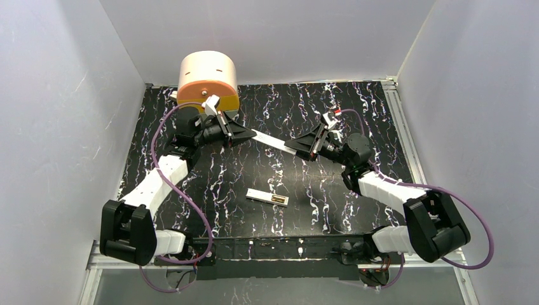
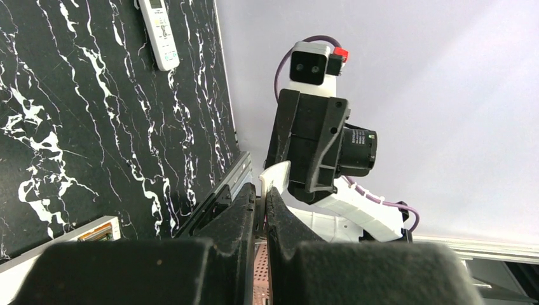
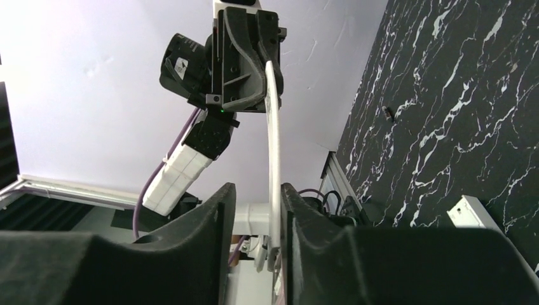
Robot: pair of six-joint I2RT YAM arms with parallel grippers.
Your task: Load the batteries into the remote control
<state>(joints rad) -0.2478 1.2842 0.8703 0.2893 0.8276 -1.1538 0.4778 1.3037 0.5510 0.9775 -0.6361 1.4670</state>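
The tabletop (image 1: 286,101) is black, marbled with branching white veins. The remote control (image 2: 159,35) is white, with rows of pale buttons. The thin strip (image 1: 273,141) is plain white, and so is the oblong case (image 1: 260,194), save a coppery-brown patch at one end. The drum (image 1: 206,76) is pale peach on top and deeper orange in front. The left arm (image 1: 162,173) and right arm (image 1: 381,187) show white links and black joints, each with a purple cable (image 1: 492,236). The walls (image 1: 57,95) are pale lilac-grey.
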